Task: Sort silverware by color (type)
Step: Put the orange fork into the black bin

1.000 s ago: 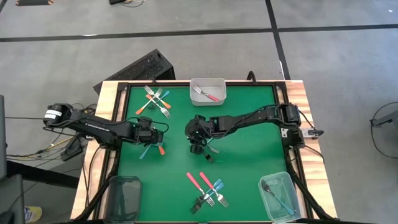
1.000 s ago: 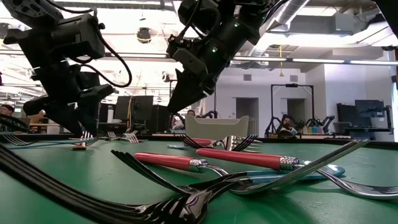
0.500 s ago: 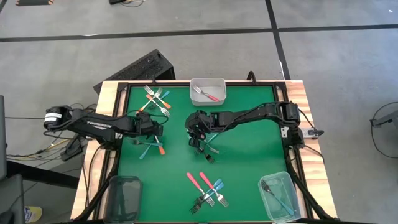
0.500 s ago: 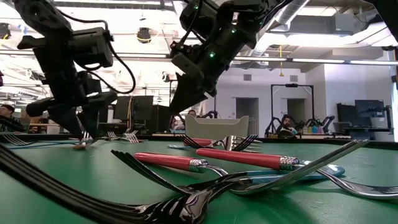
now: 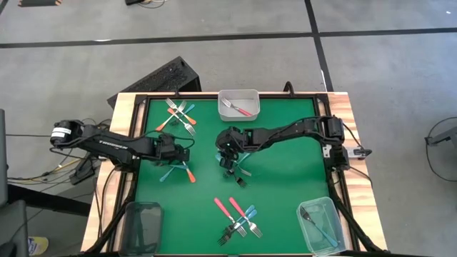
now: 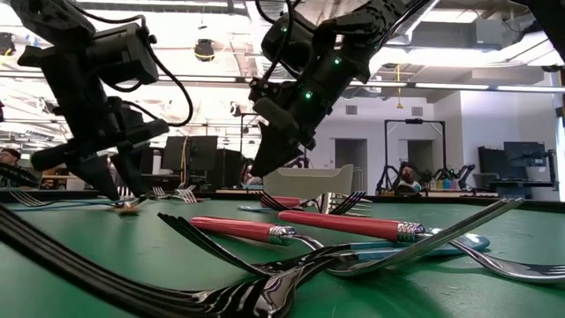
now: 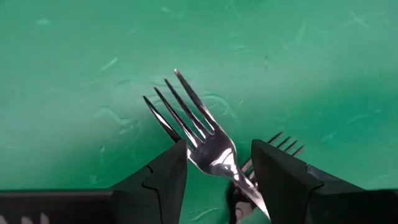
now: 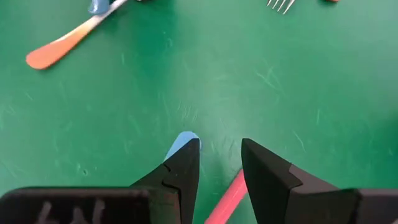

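Small forks with pink, orange or teal handles lie flat in groups on the green mat. My left gripper [image 5: 176, 155] [image 7: 217, 168] is open, low over an orange fork [image 5: 188, 173] and a teal fork [image 5: 168, 174]. Its fingers stand on either side of one fork's silver neck [image 7: 208, 149]; that fork's handle is hidden. My right gripper [image 5: 228, 158] [image 8: 217, 155] is open above the mat's middle. A pink handle [image 8: 227, 196] shows between its fingers and a blue handle tip [image 8: 181, 138] beside one finger.
A white tub [image 5: 238, 105] at the far edge holds a pink fork, and a tub [image 5: 318, 225] at the near right holds a teal fork. A third tub [image 5: 143, 225] sits near left. More forks lie far left [image 5: 178, 114] and near centre [image 5: 239, 218].
My right gripper has come down a little toward the forks at the mat's middle. My left gripper has shifted slightly toward the table's right while staying low at the mat.
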